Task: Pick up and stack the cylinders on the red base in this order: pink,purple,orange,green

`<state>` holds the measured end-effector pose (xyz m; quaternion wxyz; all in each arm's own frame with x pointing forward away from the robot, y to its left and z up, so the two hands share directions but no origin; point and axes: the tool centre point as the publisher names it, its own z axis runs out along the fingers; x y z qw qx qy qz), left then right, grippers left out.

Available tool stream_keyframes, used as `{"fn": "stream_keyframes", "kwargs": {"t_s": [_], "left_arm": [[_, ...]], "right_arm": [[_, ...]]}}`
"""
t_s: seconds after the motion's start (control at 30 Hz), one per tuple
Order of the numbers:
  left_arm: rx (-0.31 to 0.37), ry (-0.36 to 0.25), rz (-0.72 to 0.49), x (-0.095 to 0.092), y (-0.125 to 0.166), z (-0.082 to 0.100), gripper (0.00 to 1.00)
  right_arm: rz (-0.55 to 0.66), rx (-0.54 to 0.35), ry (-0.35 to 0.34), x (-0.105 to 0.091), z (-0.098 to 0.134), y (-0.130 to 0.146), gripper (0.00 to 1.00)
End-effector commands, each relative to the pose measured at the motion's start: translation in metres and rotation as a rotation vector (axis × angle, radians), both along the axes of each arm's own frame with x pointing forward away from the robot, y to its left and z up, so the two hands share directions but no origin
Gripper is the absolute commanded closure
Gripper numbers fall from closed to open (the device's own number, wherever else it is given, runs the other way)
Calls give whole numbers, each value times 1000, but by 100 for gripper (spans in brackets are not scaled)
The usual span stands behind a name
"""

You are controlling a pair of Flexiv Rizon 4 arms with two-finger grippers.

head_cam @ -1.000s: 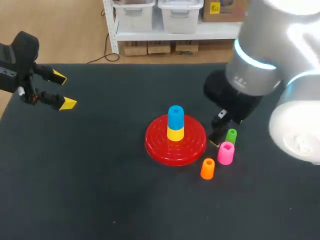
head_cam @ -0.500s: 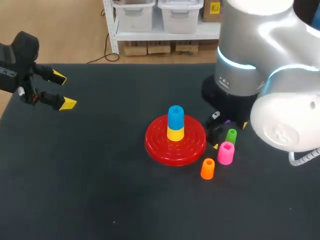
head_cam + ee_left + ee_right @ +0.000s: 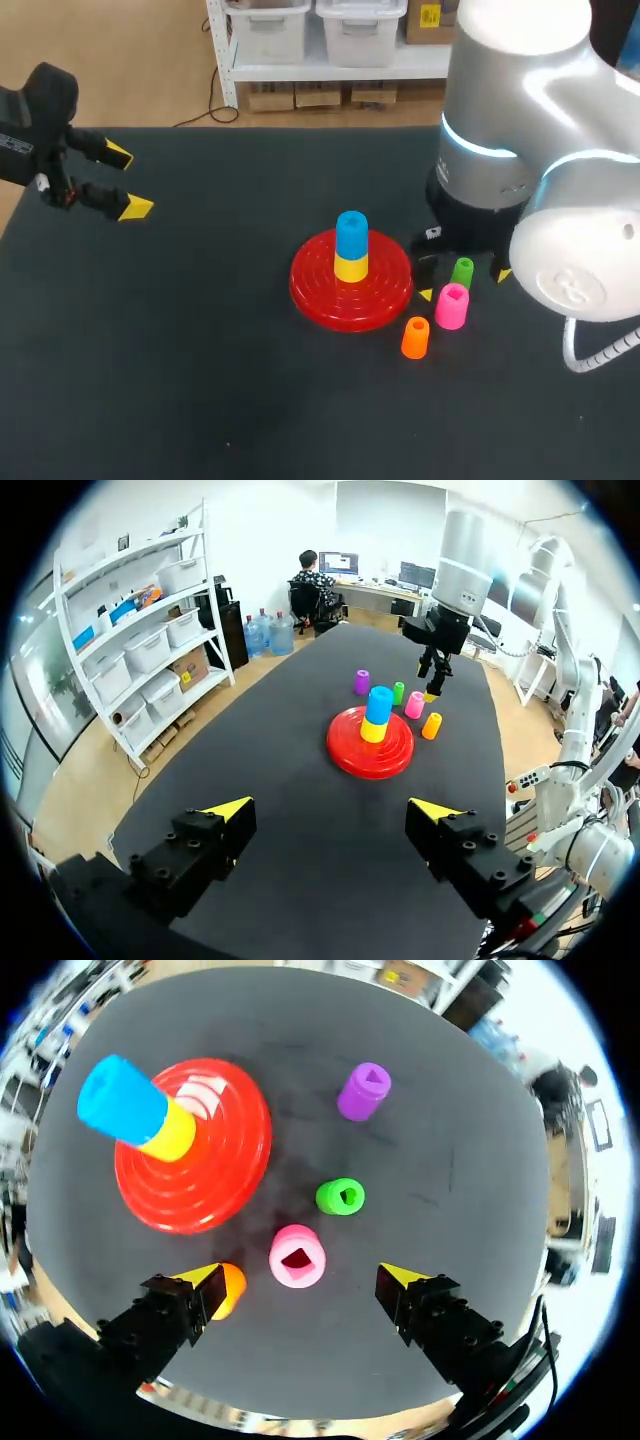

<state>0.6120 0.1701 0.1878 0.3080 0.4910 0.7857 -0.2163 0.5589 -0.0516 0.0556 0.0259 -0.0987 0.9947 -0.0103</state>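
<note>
Black table, matte top; yellow cylinder upright near its middle; blue cylinder stacked straight on the yellow, touching, open end up

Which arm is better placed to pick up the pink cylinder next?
Right. The right claw, open, hangs directly over the pink cylinder; the left claw is far away from it.

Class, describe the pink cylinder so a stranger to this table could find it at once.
Find the red base mid-table. Just to its right stands a line of small cylinders. The pink cylinder is the widest, between the green cylinder and the orange cylinder.
</note>
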Motion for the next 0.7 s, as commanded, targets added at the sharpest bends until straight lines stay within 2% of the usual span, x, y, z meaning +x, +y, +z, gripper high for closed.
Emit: {"fn": "stream_keyframes", "kwargs": {"t_s": [0.03, 0.27, 0.37, 0.53, 0.7], "left_arm": [[-2, -1, -2, 1, 0, -1, 0], [-2, -1, -2, 1, 0, -1, 0], [-2, -1, -2, 1, 0, -1, 0], [-2, -1, -2, 1, 0, -1, 0], [-2, -1, -2, 1, 0, -1, 0]], "right_arm": [[-73, 47, -6, -4, 0, -5, 0], [-156, 98, 28, -1, -4, 3, 0], [-154, 83, 30, 0, -5, 8, 0], [-181, 8, 42, 6, -8, 14, 0], [-193, -9, 41, 9, -10, 18, 0]]}}
